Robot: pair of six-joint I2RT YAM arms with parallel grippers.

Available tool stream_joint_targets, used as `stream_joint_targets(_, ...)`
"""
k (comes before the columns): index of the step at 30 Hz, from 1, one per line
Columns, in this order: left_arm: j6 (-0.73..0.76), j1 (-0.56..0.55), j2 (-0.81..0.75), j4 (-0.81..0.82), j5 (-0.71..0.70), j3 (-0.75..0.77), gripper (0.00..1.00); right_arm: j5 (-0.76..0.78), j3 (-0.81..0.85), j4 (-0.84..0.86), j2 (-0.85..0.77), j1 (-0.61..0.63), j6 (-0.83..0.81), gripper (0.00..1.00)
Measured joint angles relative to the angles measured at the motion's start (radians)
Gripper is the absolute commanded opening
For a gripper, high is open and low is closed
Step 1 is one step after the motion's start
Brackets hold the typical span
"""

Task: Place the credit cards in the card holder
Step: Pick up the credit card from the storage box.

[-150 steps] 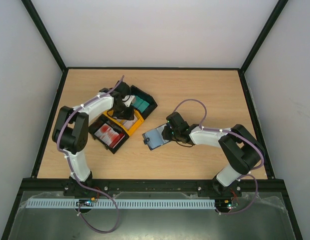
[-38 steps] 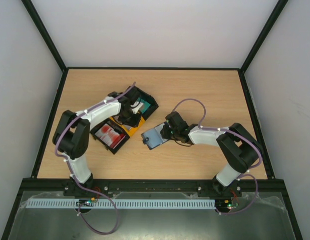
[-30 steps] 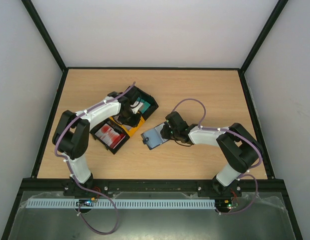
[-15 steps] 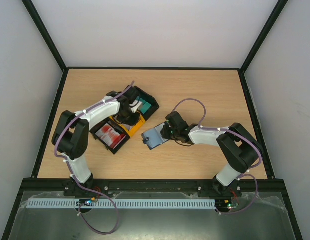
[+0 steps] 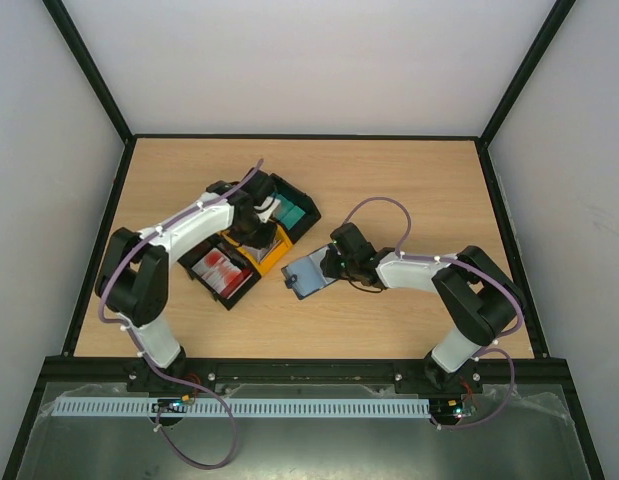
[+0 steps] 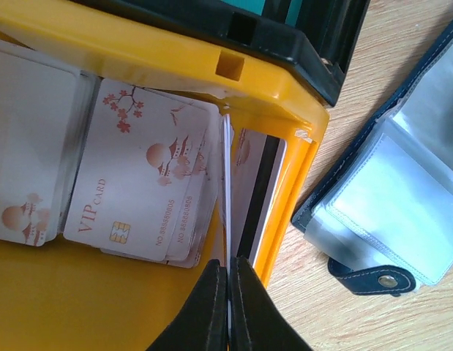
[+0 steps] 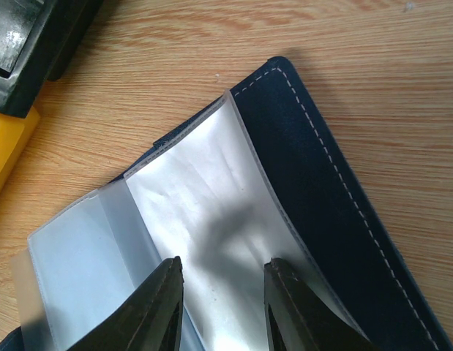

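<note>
now your left gripper (image 6: 228,303) pinches one thin card (image 6: 227,168) edge-on (over the yellow plastic tray (image 6: 138,45)); your right gripper (image 7: 222,307) sits spread above the clear sleeve of the navy card holder (image 7: 317,183).

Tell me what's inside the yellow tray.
Overlapping stacks of white VIP cards, plus one card on edge pinched by the left hand. Whatever lies under the stacks is covered.

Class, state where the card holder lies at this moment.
In the top view, the card holder lies open on the table, just right of the yellow tray, beneath the right gripper.
</note>
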Motion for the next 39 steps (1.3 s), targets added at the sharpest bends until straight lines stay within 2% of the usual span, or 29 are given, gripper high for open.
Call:
stream_joint_targets(11,-0.064,0.023,-0.108,0.021,-0.069,-0.019,0.03,0.023,0.053,-0.099,-0.006,0.000,0.000,0.34)
stream_joint_targets(17,-0.122,0.073,-0.191,0.095,-0.092,-0.082,0.02,0.034,0.134,-0.146,-0.022,0.000,-0.002,0.40)
stream_joint_targets(21,-0.176,0.095,-0.252,0.166,-0.094,-0.143,0.02,-0.012,0.190,-0.124,-0.040,0.000,0.003,0.45)
stream_joint_targets(26,-0.270,0.124,-0.389,0.288,-0.054,-0.225,0.02,-0.146,0.253,-0.049,-0.035,0.000,0.045,0.58)
stream_joint_targets(31,-0.354,0.194,-0.515,0.413,0.061,-0.306,0.02,-0.312,0.321,0.129,0.022,0.000,0.140,0.70)
stream_joint_targets(36,-0.408,0.252,-0.549,0.482,0.212,-0.327,0.03,-0.439,0.352,0.304,0.085,0.001,0.244,0.70)
stream_joint_targets(39,-0.444,0.278,-0.550,0.514,0.308,-0.331,0.02,-0.492,0.373,0.385,0.119,0.002,0.298,0.66)
